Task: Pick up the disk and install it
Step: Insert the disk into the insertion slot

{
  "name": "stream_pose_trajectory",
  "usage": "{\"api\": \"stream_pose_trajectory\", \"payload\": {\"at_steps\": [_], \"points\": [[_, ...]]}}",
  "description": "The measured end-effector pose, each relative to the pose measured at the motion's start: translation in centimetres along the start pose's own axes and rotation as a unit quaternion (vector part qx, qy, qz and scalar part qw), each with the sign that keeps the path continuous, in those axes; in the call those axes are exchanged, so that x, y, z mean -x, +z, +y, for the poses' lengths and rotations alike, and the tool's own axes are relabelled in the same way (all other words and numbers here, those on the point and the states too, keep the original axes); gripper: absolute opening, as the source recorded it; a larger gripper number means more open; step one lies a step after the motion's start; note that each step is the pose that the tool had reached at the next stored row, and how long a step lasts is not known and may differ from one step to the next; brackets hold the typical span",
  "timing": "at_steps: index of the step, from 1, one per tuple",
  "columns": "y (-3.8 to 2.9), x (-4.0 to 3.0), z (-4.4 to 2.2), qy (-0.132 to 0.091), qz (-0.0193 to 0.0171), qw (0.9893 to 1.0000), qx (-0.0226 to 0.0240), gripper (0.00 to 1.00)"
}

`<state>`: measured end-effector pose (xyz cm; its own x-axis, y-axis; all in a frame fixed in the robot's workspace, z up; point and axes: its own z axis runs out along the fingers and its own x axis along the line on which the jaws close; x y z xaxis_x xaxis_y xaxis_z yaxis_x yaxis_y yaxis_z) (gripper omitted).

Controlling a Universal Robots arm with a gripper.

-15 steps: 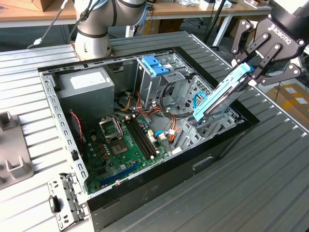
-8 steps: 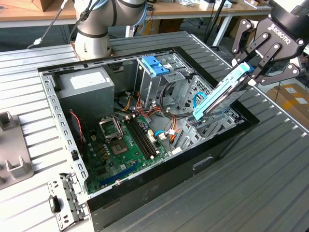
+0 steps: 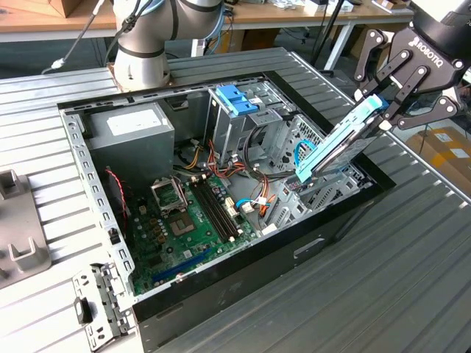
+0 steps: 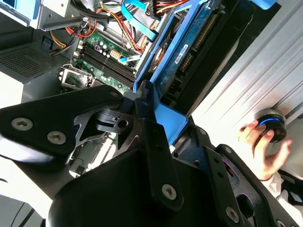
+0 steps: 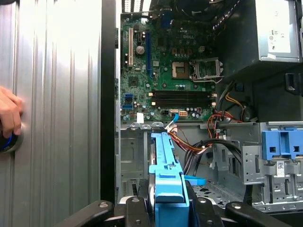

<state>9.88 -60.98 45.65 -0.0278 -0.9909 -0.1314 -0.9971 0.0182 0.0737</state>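
The disk (image 3: 340, 143), a grey drive in a light-blue carrier frame, hangs tilted over the exterior view's right end of the open computer case (image 3: 243, 283). Its lower end dips toward the metal drive bay (image 3: 324, 195); I cannot tell whether they touch. My gripper (image 3: 383, 110) is shut on the disk's raised end at its blue tab. In the first wrist view the disk (image 5: 165, 165) runs edge-on from the gripper (image 5: 168, 203) toward the bay. In the second wrist view the disk (image 4: 187, 52) shows its circuit-board side beyond the gripper (image 4: 158, 118).
Inside the case lie a green motherboard (image 3: 195, 220), a grey power supply (image 3: 136, 136), loose cables and an upright drive cage topped by a blue bracket (image 3: 237, 98). The arm's base (image 3: 143, 51) stands behind the case. A person's hand (image 4: 262, 144) rests on a round knob on the ribbed table.
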Motion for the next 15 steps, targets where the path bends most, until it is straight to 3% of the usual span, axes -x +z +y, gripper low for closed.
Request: {"api": "stream_pose_trajectory", "payload": {"at_steps": [3, 8, 15], "points": [[0.02, 0.00, 0.06, 0.000, -0.0002, 1.0000, -0.0001, 0.37], [0.05, -0.02, 0.76, 0.000, 0.0000, 1.0000, -0.0019, 0.37], [-0.20, -0.01, 1.89, -0.001, -0.0002, 1.0000, -0.0091, 0.37]]}}
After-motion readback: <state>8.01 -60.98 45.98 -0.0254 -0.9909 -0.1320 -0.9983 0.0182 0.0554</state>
